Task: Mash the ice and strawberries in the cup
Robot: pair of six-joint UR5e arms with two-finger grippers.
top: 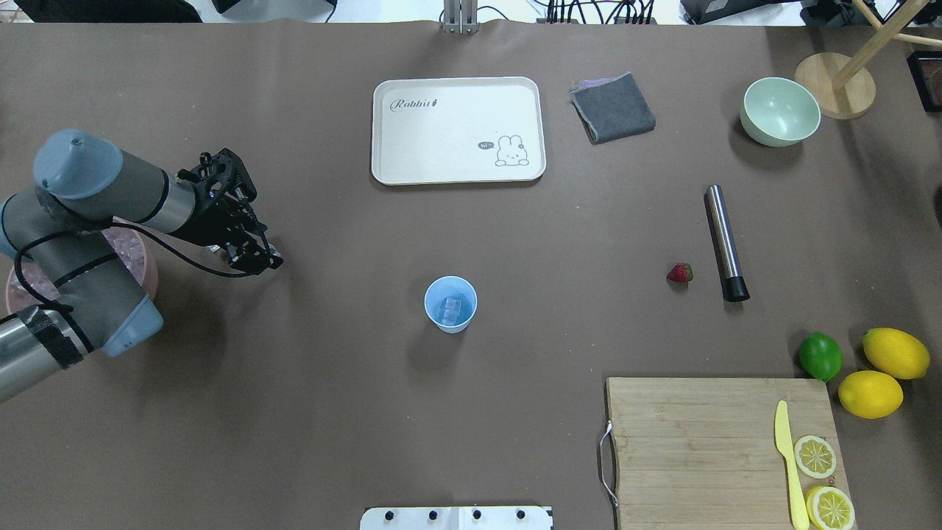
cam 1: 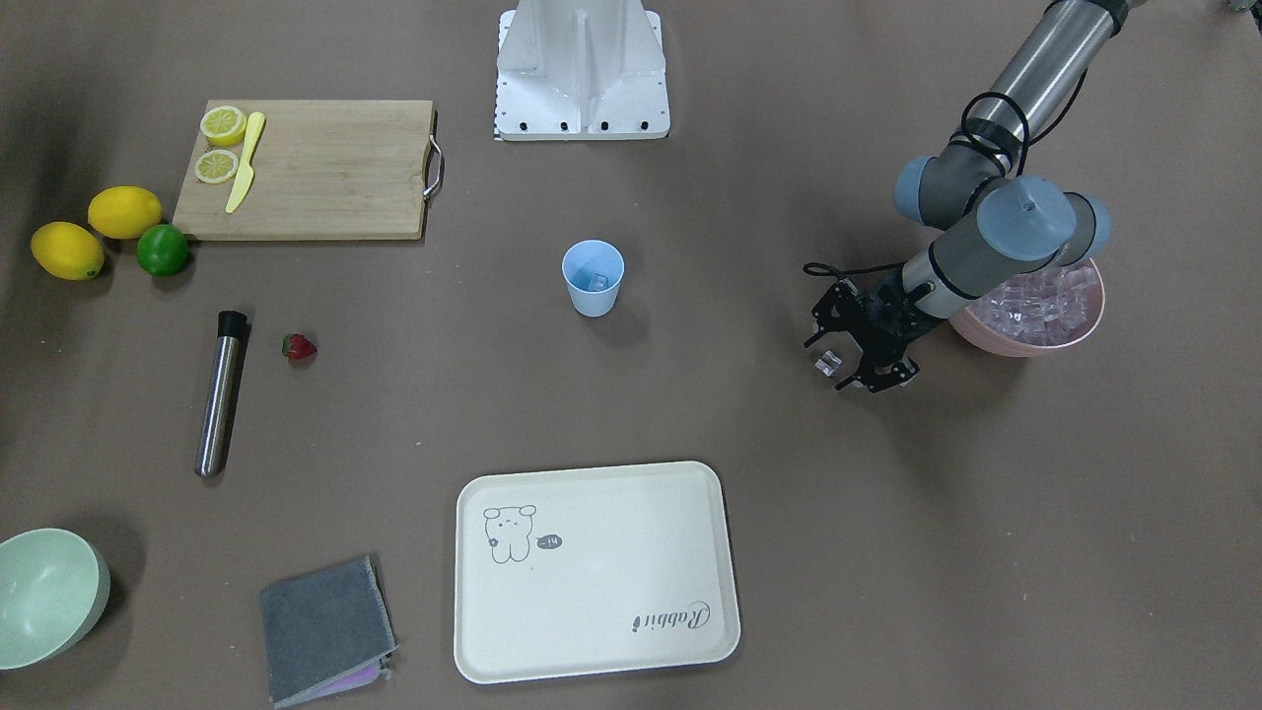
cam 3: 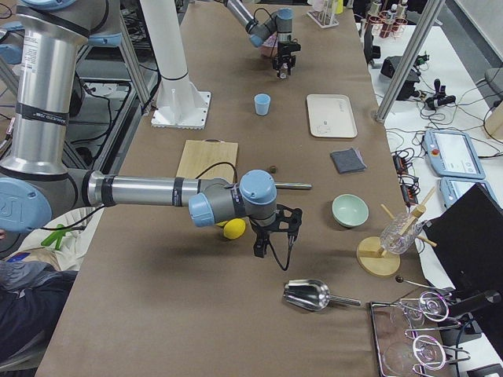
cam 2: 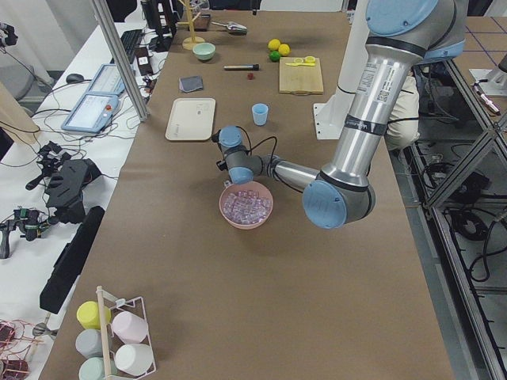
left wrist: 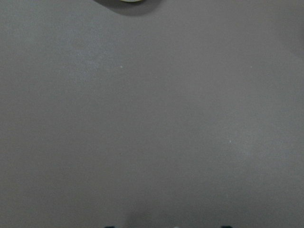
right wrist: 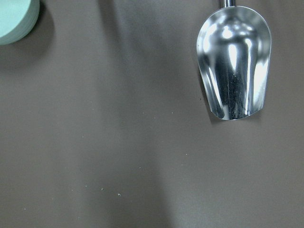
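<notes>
The light-blue cup (cam 1: 594, 278) stands upright mid-table with one ice cube inside; it also shows in the overhead view (top: 450, 304). More ice (cam 1: 1045, 301) fills the pink bowl (cam 1: 1025, 345). My left gripper (cam 1: 833, 363) hangs just beside that bowl, on the cup's side, open around a clear ice cube (cam 1: 826, 362) on the table. The strawberry (cam 1: 299, 346) lies alone on the table next to a steel muddler (cam 1: 221, 392). My right gripper (cam 3: 273, 250) shows only in the exterior right view, and it is open.
A cream tray (cam 1: 592, 661), a grey cloth (cam 1: 320, 626) and a pale green bowl (cam 1: 44, 592) lie on the operators' side. A cutting board (cam 1: 325, 168) holds lemon halves and a yellow knife, with lemons and a lime (cam 1: 163, 249) beside. A metal scoop (right wrist: 233, 61) lies under my right wrist.
</notes>
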